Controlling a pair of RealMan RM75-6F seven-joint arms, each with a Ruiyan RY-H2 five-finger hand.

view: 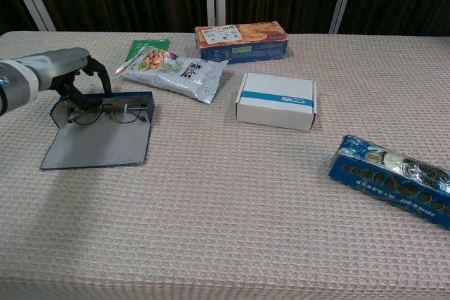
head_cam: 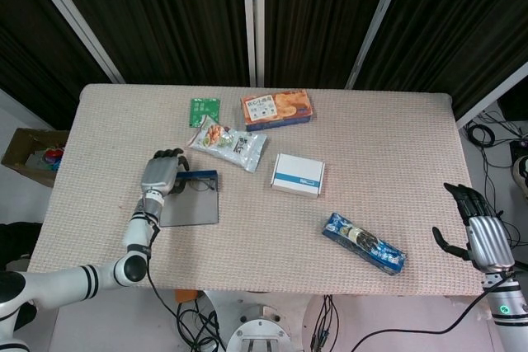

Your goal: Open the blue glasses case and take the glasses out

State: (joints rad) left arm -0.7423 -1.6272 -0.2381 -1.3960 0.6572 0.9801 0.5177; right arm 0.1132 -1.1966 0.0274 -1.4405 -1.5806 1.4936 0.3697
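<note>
The blue glasses case (view: 95, 147) lies open and flat at the table's left, its grey lining up; the head view shows the case (head_cam: 190, 208) too. Thin-rimmed glasses (view: 112, 112) rest across its far part, folded up, and the glasses (head_cam: 198, 185) show faintly from above. My left hand (view: 60, 68) hovers over the case's left end, fingers apart and curved down, one fingertip (view: 72, 100) reaching the glasses' left end. It holds nothing that I can see. My right hand (head_cam: 483, 232) hangs open beyond the table's right front corner, far from the case.
A white box (view: 276, 100) sits mid-table, a silver snack bag (view: 176, 68) and a green packet (view: 144, 47) lie behind the case, and an orange biscuit box (view: 241, 38) stands at the back. A blue snack pack (view: 394, 177) lies at front right.
</note>
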